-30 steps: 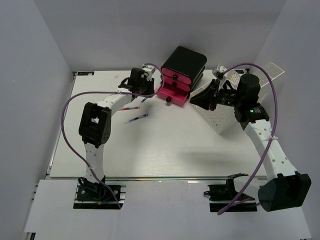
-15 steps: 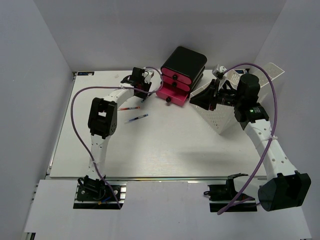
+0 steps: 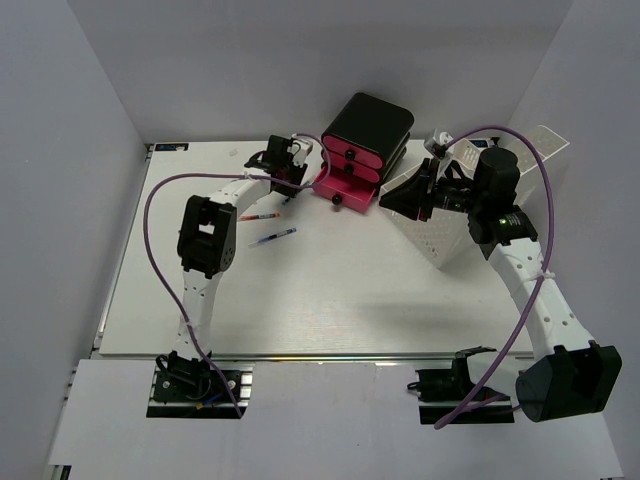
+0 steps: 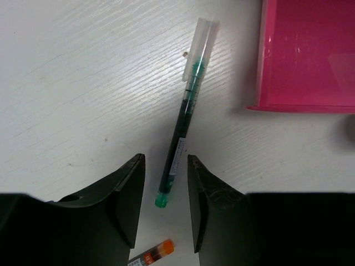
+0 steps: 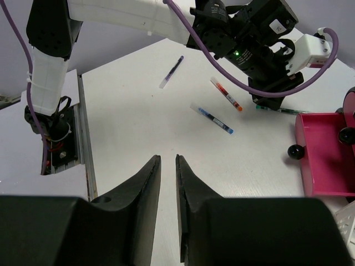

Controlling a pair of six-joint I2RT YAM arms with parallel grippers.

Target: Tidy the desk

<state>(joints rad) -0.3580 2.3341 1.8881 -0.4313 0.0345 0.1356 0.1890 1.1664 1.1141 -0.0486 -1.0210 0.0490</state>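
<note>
My left gripper (image 4: 165,162) stands partly open over the large flat white matte desk (image 4: 77,83). Its black fingers (image 4: 130,194) flank the lower end of a slim green-ink pen with a clear cap (image 4: 187,111) without pinching it. The pen lies on the desk near the open pink plastic drawer (image 4: 308,55). My right gripper (image 5: 168,162) is parted by a narrow slit and holds nothing.

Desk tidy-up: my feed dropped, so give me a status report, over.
Left jaws open, straddling green pen end. Right jaws barely apart, empty. Desk: loose pens scattered. Pink drawer open alongside, not blocking.
</note>
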